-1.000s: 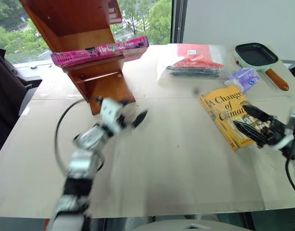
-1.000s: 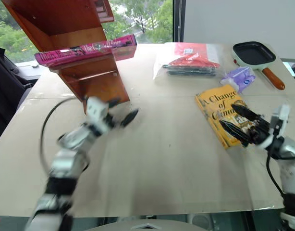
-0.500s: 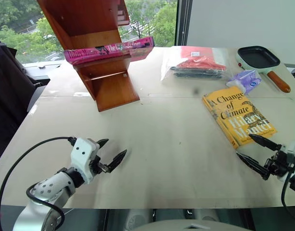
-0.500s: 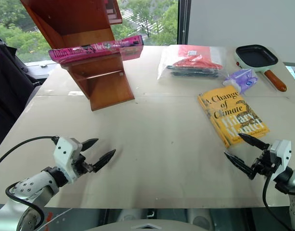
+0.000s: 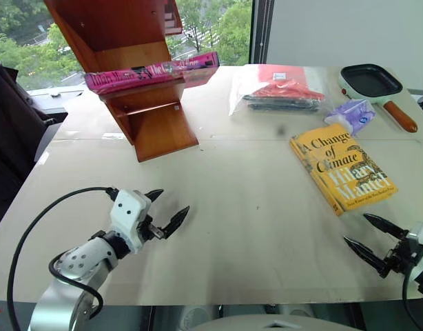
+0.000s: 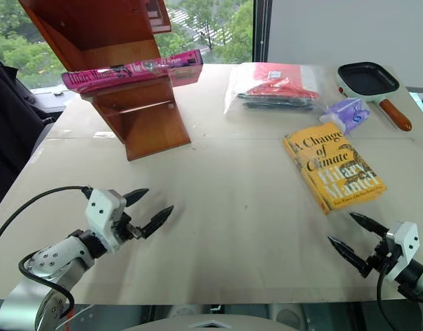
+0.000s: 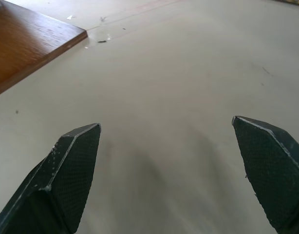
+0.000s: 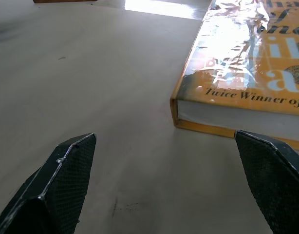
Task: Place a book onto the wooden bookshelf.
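Observation:
The pink book (image 5: 153, 72) lies flat on a shelf of the wooden bookshelf (image 5: 132, 83), which stands at the table's far left. Low over the near left of the table, my left gripper (image 5: 166, 210) is open and empty, pointing toward the table's middle. At the near right edge my right gripper (image 5: 366, 238) is open and empty too, just short of the yellow book (image 5: 341, 172). In the right wrist view the yellow book's corner (image 8: 227, 97) lies just ahead between the fingertips (image 8: 66, 161). A corner of the bookshelf's base (image 7: 28, 48) shows in the left wrist view.
A clear bag with red and black items (image 5: 280, 91), a crumpled purple wrapper (image 5: 353, 114) and a small pan with an orange handle (image 5: 373, 83) lie at the table's far right. A dark chair back (image 5: 12, 124) stands beyond the table's left edge.
Both arms have drawn back from mid-table toward the near edge and sunk lower; both grippers stayed open. The pink book has stayed on the shelf.

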Robot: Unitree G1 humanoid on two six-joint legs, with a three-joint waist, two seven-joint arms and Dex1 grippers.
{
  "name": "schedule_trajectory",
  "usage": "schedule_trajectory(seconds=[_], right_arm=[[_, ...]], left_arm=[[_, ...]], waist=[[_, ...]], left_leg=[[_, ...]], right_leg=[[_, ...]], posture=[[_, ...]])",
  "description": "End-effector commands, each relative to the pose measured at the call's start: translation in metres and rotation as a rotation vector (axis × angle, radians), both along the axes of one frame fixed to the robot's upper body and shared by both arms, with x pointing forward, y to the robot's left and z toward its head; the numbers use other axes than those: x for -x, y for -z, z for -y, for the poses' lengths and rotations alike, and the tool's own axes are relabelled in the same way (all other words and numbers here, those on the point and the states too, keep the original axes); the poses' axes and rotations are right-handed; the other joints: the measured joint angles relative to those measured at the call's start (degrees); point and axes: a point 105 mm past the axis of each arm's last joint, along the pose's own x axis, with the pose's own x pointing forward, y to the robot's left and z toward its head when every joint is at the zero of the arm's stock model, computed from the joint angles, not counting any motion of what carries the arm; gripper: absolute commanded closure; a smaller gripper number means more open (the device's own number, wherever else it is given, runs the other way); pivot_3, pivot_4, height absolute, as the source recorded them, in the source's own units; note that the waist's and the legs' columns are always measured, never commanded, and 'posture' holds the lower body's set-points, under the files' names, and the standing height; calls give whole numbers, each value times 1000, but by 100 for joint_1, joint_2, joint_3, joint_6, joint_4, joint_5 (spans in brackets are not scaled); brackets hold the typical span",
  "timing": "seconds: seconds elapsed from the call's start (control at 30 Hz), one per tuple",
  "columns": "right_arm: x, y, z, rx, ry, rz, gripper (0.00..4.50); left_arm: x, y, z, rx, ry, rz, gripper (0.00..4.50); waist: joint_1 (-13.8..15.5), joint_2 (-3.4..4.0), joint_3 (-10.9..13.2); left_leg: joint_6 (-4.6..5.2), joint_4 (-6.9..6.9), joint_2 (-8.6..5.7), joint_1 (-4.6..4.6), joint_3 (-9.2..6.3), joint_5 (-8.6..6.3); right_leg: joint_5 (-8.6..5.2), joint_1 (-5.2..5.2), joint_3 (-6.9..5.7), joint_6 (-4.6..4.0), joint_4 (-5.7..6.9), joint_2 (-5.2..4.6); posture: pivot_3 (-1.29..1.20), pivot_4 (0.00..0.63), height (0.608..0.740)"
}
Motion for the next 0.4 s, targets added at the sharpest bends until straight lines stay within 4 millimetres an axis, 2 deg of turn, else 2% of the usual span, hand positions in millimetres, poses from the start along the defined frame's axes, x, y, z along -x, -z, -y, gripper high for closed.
schedule_trajectory(seconds=[0.03,0.4], right_arm=[[-3,-4,1,26,3,13,0],[-6,1,-1,34,1,19,0]], left_arm=[[6,-8,8,2,24,33,44],[15,8,15,-17,52,-21,44]], waist=[[2,0,0],[10,-1,0]], left_leg=[[0,0,0,0,0,0],[0,0,-1,-11,0,0]], right_leg=[[0,0,0,0,0,-1],[0,-10,-1,0,0,0]], posture=[[0,150,731],[0,150,731]])
